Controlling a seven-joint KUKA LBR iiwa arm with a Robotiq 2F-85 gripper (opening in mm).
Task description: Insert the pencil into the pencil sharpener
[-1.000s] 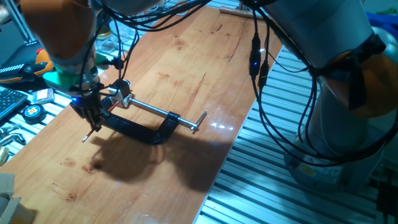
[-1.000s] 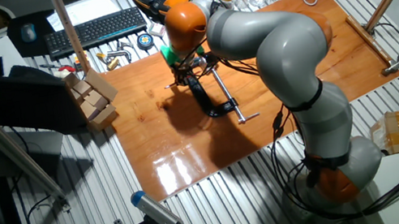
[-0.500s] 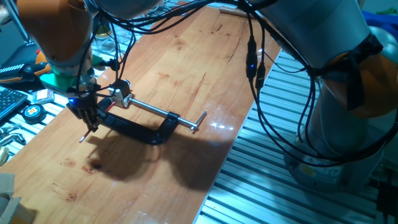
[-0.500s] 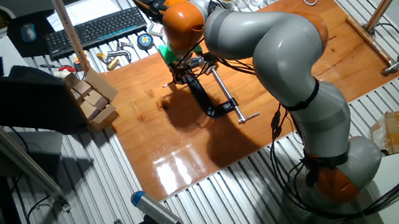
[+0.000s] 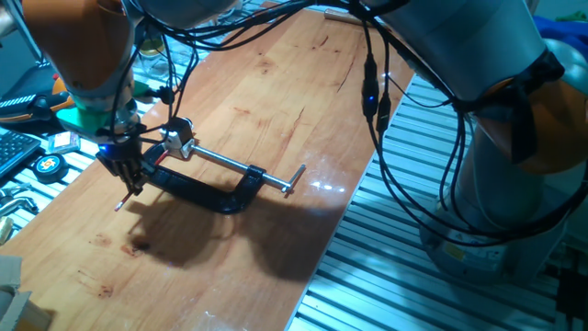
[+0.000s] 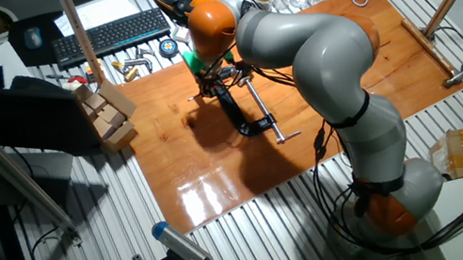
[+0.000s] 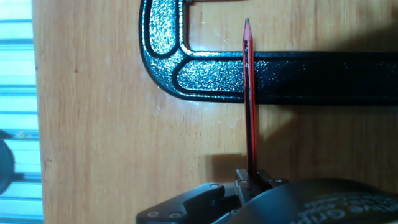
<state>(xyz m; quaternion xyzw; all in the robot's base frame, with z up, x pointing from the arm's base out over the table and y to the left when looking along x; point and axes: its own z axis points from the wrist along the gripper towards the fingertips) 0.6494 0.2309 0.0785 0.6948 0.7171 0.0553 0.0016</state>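
My gripper (image 5: pixel 131 177) is shut on the thin red pencil (image 5: pixel 126 199), which points up and right, its tip above the wooden table (image 5: pixel 276 101). In the hand view the pencil (image 7: pixel 250 106) runs up from between my fingertips (image 7: pixel 252 179) and crosses over the black C-clamp (image 7: pixel 292 74), its dark tip past the clamp's bar. The pencil sharpener (image 5: pixel 176 140), a small silver-white block with a black part, sits at the clamp's screw end, just right of my gripper. It is out of the hand view.
The black C-clamp (image 5: pixel 207 191) with its silver screw rod (image 5: pixel 230 162) lies across the table's middle. Tools and a tape measure (image 5: pixel 48 165) lie off the left edge. A keyboard (image 6: pixel 105 36) and wooden blocks (image 6: pixel 105 114) stand beyond the table. Cables (image 5: pixel 377 92) hang from the arm.
My gripper has shifted slightly to the left with the pencil still held. The clamp and the sharpener have not moved.
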